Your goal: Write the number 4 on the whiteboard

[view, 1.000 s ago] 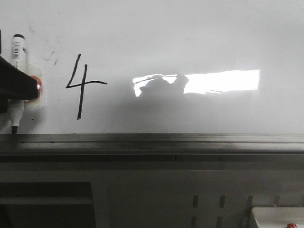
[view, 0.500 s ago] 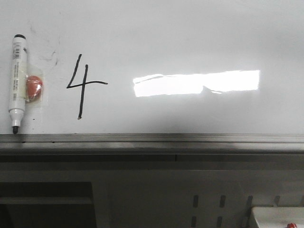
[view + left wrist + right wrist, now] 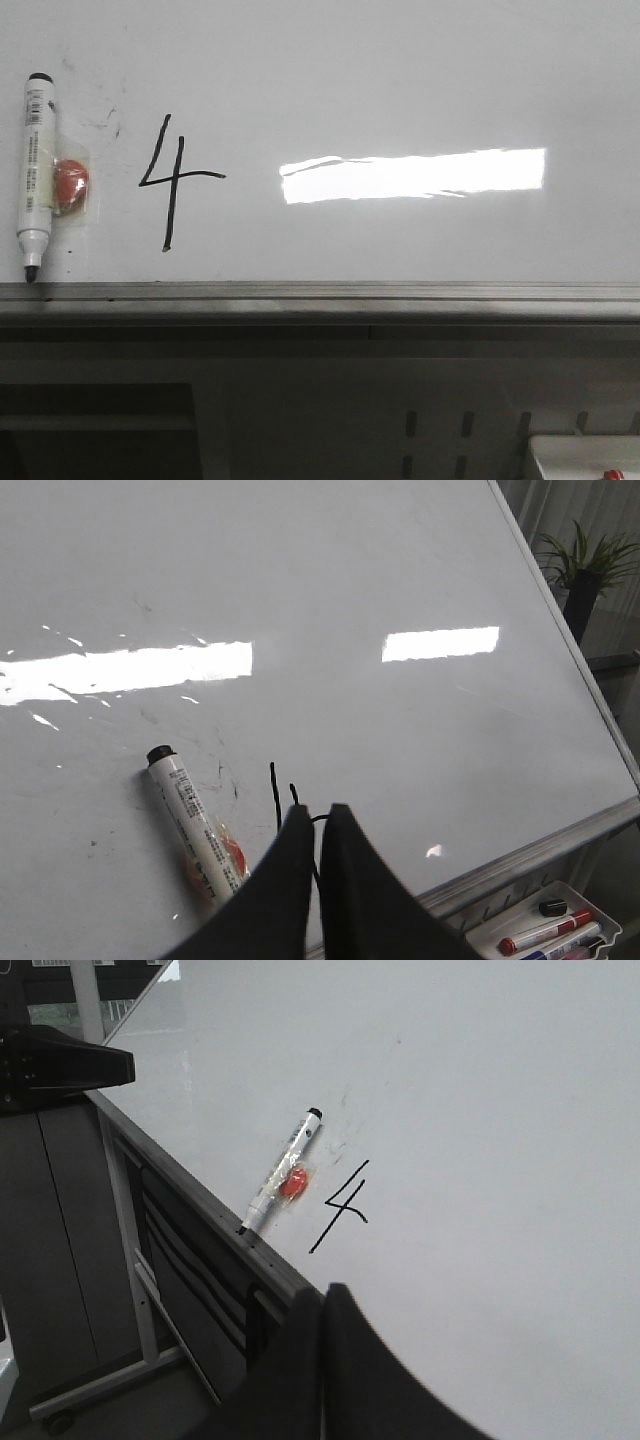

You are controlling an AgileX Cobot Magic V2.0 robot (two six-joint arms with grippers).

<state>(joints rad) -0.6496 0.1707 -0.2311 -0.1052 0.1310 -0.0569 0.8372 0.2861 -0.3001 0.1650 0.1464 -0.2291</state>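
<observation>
One black number 4 stands drawn on the whiteboard, left of the bright rectangular reflection and above the grey bottom rail. Just to its left a white marker hangs upright against the board, uncapped tip down and touching the rail, with a small orange-red disc beside its barrel. Faint smudges sit between marker and numeral. No arm shows in the front view. In the left wrist view the left end effector has its two dark fingers pressed together with nothing between them, away from the marker. The right end effector likewise looks pinched together and empty, away from the numeral. A tray of markers sits below the board's corner.
</observation>
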